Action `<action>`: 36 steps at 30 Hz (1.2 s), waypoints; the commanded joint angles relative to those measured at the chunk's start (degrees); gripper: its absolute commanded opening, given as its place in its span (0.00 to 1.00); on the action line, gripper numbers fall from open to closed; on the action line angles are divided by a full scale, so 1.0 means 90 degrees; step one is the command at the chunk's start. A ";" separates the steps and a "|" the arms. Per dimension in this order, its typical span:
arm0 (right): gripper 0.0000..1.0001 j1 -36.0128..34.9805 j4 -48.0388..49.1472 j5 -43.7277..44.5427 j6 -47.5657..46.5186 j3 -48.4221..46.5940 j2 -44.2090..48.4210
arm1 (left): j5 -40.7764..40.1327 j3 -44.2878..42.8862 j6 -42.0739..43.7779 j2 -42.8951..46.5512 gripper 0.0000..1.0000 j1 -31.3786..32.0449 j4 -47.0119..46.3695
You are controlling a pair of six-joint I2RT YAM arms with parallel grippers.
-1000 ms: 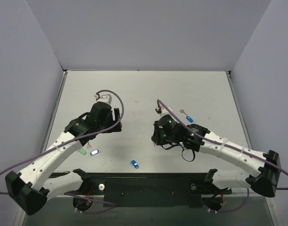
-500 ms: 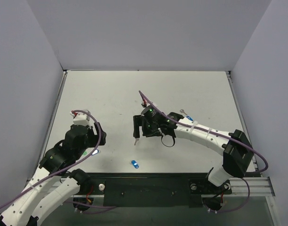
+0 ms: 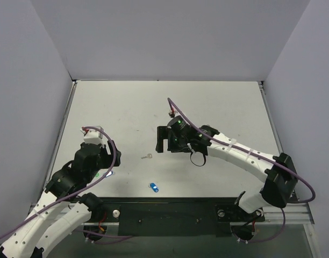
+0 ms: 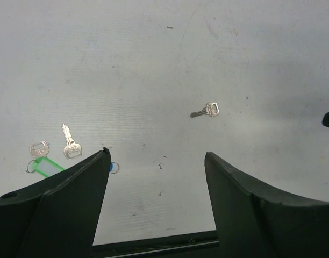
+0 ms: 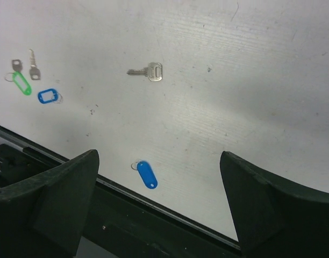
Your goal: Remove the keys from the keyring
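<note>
A loose silver key (image 3: 147, 157) lies flat on the table, also seen in the left wrist view (image 4: 206, 111) and the right wrist view (image 5: 147, 71). My right gripper (image 3: 162, 140) hovers just right of it, open and empty (image 5: 159, 156). A solid blue tag (image 5: 147, 174) with a thin silver keyring (image 5: 134, 166) lies near the front edge. By my left gripper (image 4: 156, 156), open and empty, lie a second key (image 4: 70, 144), a small silver piece (image 4: 39, 148), a green tag (image 4: 46, 166) and a small ring (image 4: 114, 167) half hidden by the left finger.
A black rail (image 3: 164, 212) runs along the table's near edge, just below the solid blue tag (image 3: 154, 187). Grey walls enclose the table on the left, back and right. A hollow blue tag (image 5: 48, 95) lies beside the green tag (image 5: 22, 83).
My right gripper has gone from shut to open, and the silver key now lies loose on the table below it. The left arm drew back to the near left, then stayed still.
</note>
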State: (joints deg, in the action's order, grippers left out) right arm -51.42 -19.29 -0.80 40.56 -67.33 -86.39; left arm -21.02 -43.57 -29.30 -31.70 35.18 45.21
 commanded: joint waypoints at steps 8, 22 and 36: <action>0.91 -0.0068 -0.0777 0.0831 -0.0199 -0.0712 0.2555 | 0.0089 0.0066 0.0296 0.0280 0.81 0.0007 -0.0472; 0.93 0.0029 0.1480 0.3007 0.1501 0.3349 0.5585 | 0.0294 0.0134 0.0433 0.0329 0.80 -0.0042 -0.0590; 0.93 0.0362 -0.1284 0.0831 -0.0375 0.2305 0.3554 | 0.0294 0.0125 0.0462 0.0241 0.80 -0.0100 -0.0600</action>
State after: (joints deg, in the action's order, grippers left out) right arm -48.36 -22.81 13.17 42.87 -45.34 -51.90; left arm -18.81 -41.91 -26.24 -29.54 34.92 42.63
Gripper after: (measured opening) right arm 0.930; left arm 0.796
